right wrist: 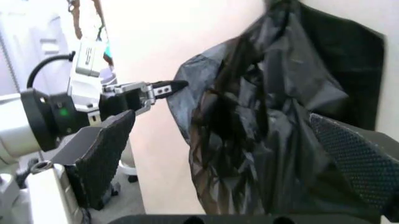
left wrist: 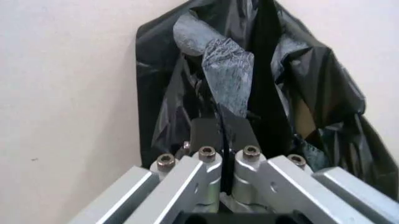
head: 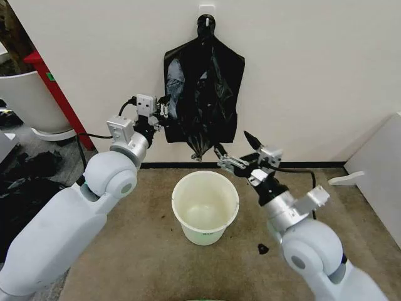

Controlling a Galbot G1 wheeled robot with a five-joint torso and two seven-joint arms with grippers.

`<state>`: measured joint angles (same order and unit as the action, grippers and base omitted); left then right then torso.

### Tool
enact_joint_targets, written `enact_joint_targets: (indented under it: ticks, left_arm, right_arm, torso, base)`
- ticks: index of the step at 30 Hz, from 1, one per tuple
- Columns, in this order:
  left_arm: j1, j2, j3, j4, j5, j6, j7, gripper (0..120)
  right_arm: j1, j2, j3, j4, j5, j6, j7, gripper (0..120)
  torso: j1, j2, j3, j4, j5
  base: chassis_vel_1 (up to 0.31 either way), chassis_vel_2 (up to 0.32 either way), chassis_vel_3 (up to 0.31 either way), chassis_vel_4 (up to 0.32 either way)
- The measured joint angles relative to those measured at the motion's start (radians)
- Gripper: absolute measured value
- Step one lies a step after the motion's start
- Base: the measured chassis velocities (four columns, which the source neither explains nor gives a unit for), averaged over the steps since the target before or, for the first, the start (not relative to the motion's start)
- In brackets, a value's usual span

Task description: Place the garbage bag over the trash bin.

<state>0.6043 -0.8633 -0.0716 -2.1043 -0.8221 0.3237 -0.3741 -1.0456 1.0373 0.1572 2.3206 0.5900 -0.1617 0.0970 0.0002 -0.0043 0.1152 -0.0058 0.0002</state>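
The garbage bag [head: 203, 94] is a glossy black, wrinkled sheet hanging from a wall hook above the trash bin [head: 205, 207], a cream-white bucket standing open on the carpet. My left gripper [head: 164, 113] is shut on the bag's left edge; in the left wrist view its fingers [left wrist: 212, 135] pinch a fold of the bag [left wrist: 281, 84]. My right gripper [head: 238, 153] is open just below the bag's lower right corner. In the right wrist view the bag [right wrist: 262, 130] hangs between the gripper's spread pads [right wrist: 103, 149], and the left gripper [right wrist: 165, 88] grips its far edge.
A wall hook [head: 206, 22] carries the bag. A large white tub [head: 25, 94], a red post [head: 56, 94] and a dark heap [head: 25, 182] sit at the left. A white panel [head: 376, 169] stands at the right. A small black scrap [head: 262, 249] lies on the carpet.
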Motion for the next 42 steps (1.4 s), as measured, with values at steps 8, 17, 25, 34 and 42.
enact_joint_targets:
  ticks: [8,17,25,34,42]
  left_arm:
    - [0.003,0.003,-0.016,-0.005,-0.036,0.001,-0.011,0]
    - [0.024,0.003,-0.026,-0.033,-0.048,-0.002,-0.012,0]
    - [0.05,0.001,-0.032,-0.049,-0.048,-0.008,-0.008,0]
    - [0.064,0.001,-0.035,-0.063,-0.046,-0.009,-0.005,0]
    - [0.078,0.003,-0.039,-0.073,-0.043,-0.009,0.0,0]
  right_arm:
    - [0.21,-0.022,-0.122,-0.059,-0.045,-0.068,0.024,100]
    - [0.449,0.011,-0.292,-0.178,0.015,-0.184,0.178,100]
    - [0.521,0.026,-0.369,-0.212,0.02,-0.252,0.271,100]
    - [0.572,0.031,-0.386,-0.254,0.02,-0.267,0.306,98]
    - [0.572,0.03,-0.378,-0.295,0.014,-0.26,0.313,75]
  torso:
    - [0.0,0.0,0.0,0.0,-0.0001]
    - [0.0,0.0,0.0,-0.0001,-0.0001]
    - [0.0,0.0,0.0,-0.0001,-0.0002]
    - [0.0,0.0,0.0,-0.0001,-0.0002]
    - [0.0,0.0,0.0,-0.0001,-0.0001]
  base:
    - [0.0,0.0,0.0,0.0]
    - [0.0,0.0,0.0,0.0]
    - [0.0,0.0,0.0,0.0]
    - [0.0,0.0,0.0,0.0]
    - [0.0,0.0,0.0,0.0]
